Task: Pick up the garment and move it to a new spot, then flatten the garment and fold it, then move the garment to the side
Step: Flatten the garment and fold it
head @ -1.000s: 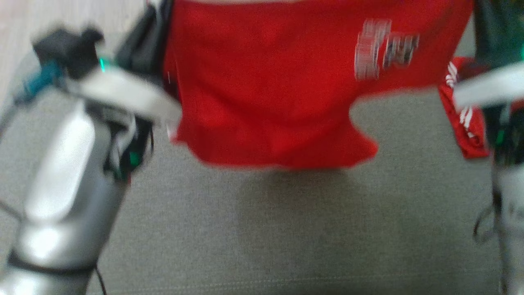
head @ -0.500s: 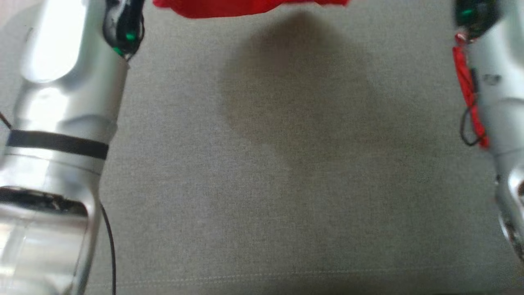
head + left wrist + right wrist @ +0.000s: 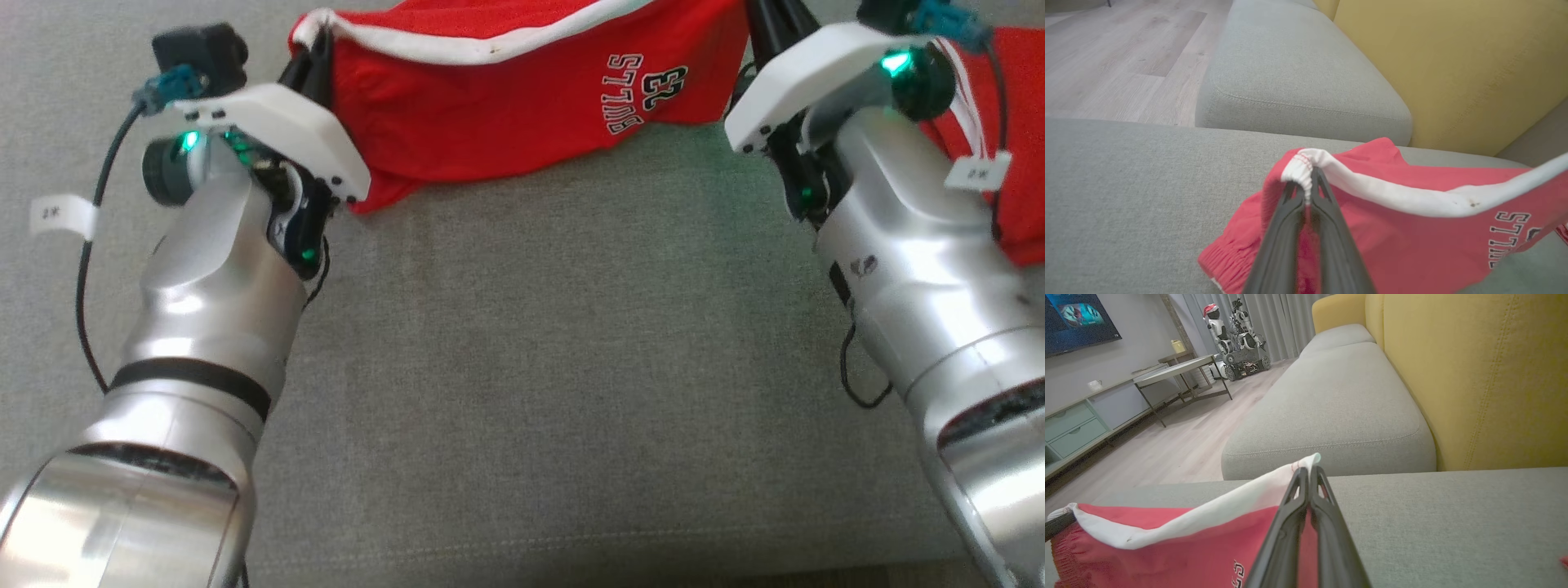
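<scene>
Garment, where is it?

— Strung between the two hands, over a broad sofa seat of grey, tightly woven cloth with a stitched seam near its front edge. Beyond the fingertips of both hands rises a smooth mustard-yellow backrest.

What sort of piece is it?

— Thin, soft red cloth with a gathered, ribbed hem. It sags in a shallow curve from one hand to the other, and its lower edge lies on the seat below them.

And the hands?

— The left hand has its long, dark, tapered fingers pressed together on the puckered end of the white side stripe. The right hand is clamped tight as well, pinching the stripe's other end, with a flat white corner poking just past its tips.

Anything smaller?

— Block lettering, "BULLS" and "23" in black and white, sits nearer the right hand, sideways in the head view. A small paper tag hangs on a black cable outward of the left hand.
</scene>
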